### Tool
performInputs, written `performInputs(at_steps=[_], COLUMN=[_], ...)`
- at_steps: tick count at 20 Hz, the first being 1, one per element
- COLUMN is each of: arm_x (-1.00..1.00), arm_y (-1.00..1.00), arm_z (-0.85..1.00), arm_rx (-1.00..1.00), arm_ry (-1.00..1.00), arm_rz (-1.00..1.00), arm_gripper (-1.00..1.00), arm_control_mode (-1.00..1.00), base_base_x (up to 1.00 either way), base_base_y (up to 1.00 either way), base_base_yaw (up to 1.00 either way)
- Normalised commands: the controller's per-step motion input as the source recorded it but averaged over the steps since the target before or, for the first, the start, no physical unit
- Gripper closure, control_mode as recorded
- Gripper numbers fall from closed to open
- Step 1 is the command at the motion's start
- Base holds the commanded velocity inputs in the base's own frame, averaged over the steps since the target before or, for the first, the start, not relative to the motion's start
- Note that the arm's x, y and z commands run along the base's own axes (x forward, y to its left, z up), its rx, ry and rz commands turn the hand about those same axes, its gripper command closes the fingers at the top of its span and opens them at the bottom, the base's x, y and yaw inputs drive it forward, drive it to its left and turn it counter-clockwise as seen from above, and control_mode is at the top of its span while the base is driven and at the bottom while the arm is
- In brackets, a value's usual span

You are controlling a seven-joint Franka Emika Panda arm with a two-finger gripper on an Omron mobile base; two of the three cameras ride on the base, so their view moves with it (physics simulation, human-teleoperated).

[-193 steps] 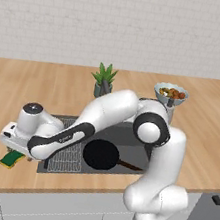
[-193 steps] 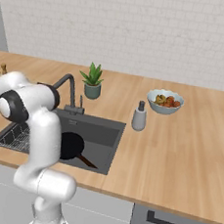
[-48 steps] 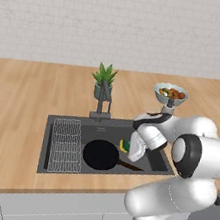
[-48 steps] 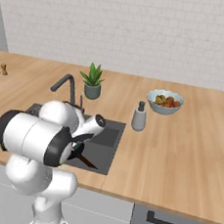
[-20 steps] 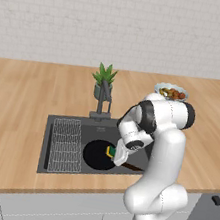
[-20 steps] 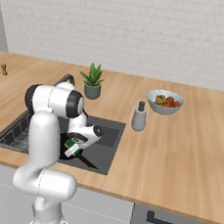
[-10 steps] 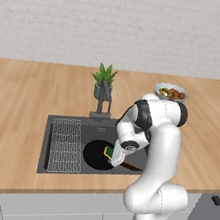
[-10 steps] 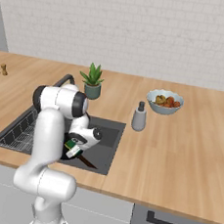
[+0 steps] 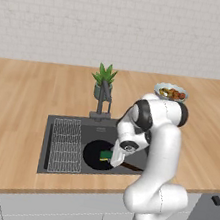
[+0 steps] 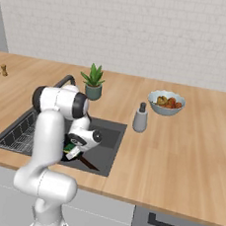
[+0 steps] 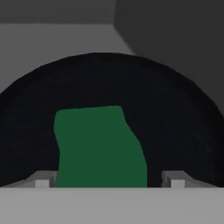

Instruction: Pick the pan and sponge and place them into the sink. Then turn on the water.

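Sponge released over the pan in the sink

The sink [image 9: 52,163] already held the pan [image 9: 94,156], and the sponge [image 9: 106,155] lay on the pan's black floor. The gripper [image 9: 114,159] hung just above it with its fingertips [image 11: 43,180] standing apart on either side of the green top, gripping nothing. Placing looked complete; judging by this, turning on the water remained, which called for lifting clear and reaching the faucet [image 9: 104,97] behind the basin. The plant [image 9: 103,78] stood right beside it; the soap dispenser [image 10: 140,117] and food bowl [image 10: 166,102] sat well clear.
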Motion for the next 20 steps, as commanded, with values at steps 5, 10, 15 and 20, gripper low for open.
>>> performInputs(at_steps=[5,10,15,20], arm_x=[0.00,-0.12,-0.37,-0.48], arm_y=[0.00,-0.04,-0.25,-0.37], arm_z=[0.56,0.98,1.00,0.78], arm_rx=[0.00,0.05,0.15,0.25], arm_ry=[-0.01,-0.05,-0.09,-0.15], arm_rz=[0.00,0.00,0.00,-0.04], arm_gripper=[-1.00,-1.00,-1.00,-1.00], arm_control_mode=[-1.00,-1.00,-1.00,-1.00], base_base_x=[0.00,0.00,0.00,0.00], base_base_y=[0.00,0.00,0.00,0.00], base_base_yaw=[0.00,0.00,0.00,0.00])
